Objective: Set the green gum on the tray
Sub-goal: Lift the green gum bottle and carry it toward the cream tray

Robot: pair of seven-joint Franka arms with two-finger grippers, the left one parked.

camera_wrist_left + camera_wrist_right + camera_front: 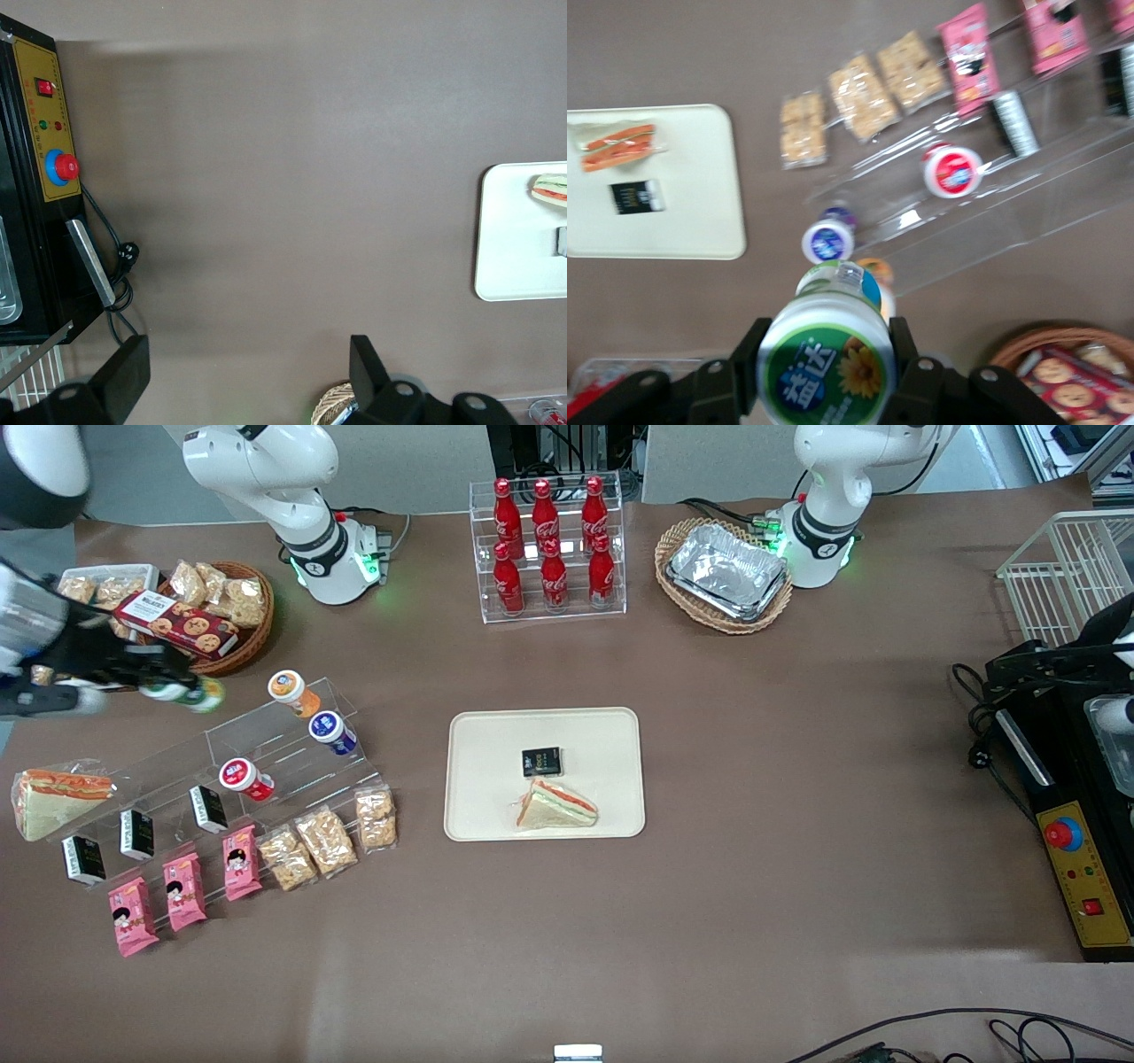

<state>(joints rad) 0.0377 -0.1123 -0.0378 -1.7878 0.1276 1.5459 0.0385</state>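
Clamped on the green gum (pixel 826 359), the gripper (pixel 182 691) carries it above the clear display rack (pixel 266 762), the tray (pixel 478 731) well off toward the parked arm's end.

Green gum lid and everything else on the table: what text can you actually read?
"益达": green gum, held in the gripper above the clear rack's end, jaws shut on it.
"Coca-Cola" script: red bottles.
Cookie box, pink packs, black packets, control box: unreadable.
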